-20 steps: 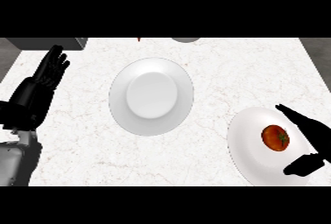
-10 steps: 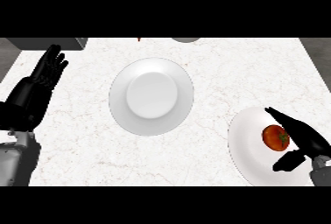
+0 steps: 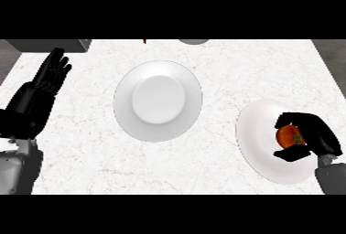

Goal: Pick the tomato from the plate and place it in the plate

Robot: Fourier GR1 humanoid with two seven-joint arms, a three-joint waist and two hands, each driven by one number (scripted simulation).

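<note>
A red tomato (image 3: 290, 136) lies on the white plate (image 3: 260, 145) at the right side of the counter. My right hand (image 3: 316, 133) is curled round the tomato, fingers over its top and thumb under its near side, hiding part of it. A second white plate (image 3: 157, 100) sits bare at the middle of the counter. My left hand (image 3: 45, 86) rests open at the left edge, fingers up.
The white marbled counter (image 3: 223, 68) spreads between the two plates. A grey block (image 3: 40, 45) stands at the far left corner. A grey round thing (image 3: 194, 41) and a small red thing (image 3: 144, 41) peek in at the far edge.
My right hand has come down over the tomato and its fingers have curled round it. The left hand has barely shifted.
</note>
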